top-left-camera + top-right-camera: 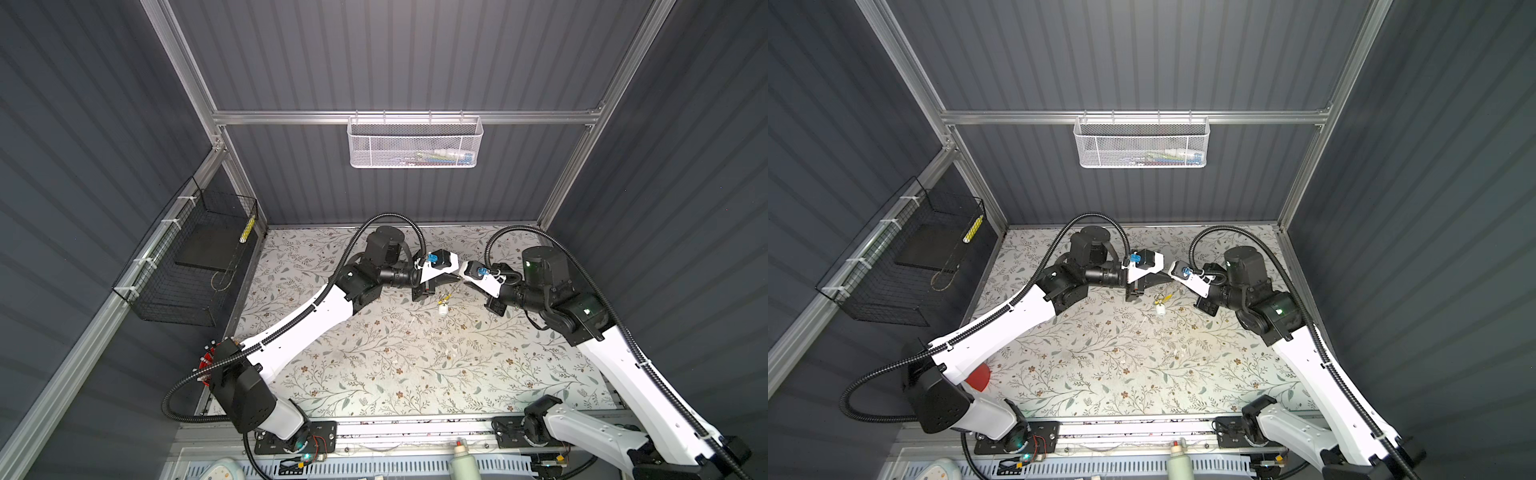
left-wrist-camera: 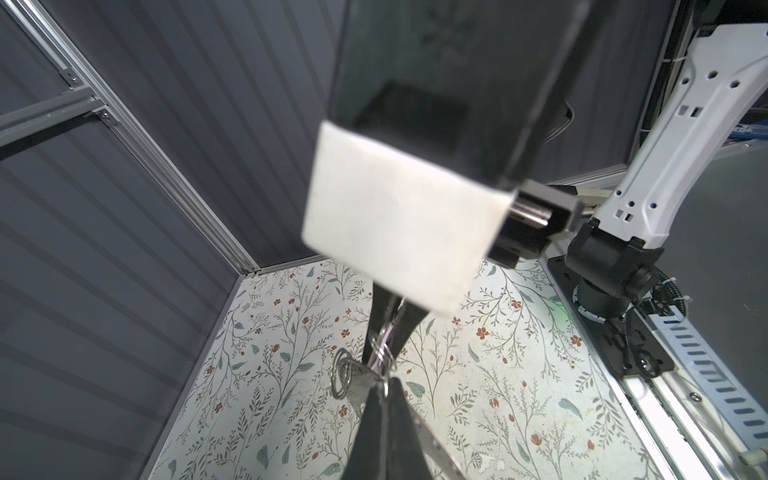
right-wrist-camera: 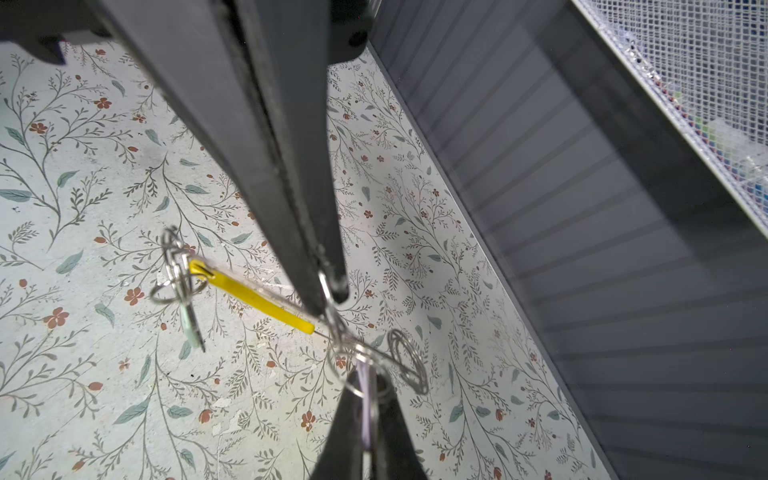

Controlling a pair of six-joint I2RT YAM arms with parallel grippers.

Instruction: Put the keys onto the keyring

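Over the floral worktop (image 3: 104, 395), left tool (image 3: 328, 291) pinches the keyring (image 3: 249, 297) mid-frame; right tool (image 3: 364, 376), below, pinches a key (image 3: 366, 411): line its hole up, slide gently.

Both top views are sharp and evenly lit from above: the pale floral tabletop (image 1: 415, 365) is bright, the dark ribbed walls (image 1: 83, 166) stay dim, and the frame rails (image 1: 174, 58) splay outward toward the corners — wide-lens distortion. In the left wrist view a white block (image 2: 399, 224) close to the lens is blurred and washed out, while in the right wrist view the near gripper fingers are out of focus — the floral print below reads fairly crisply.
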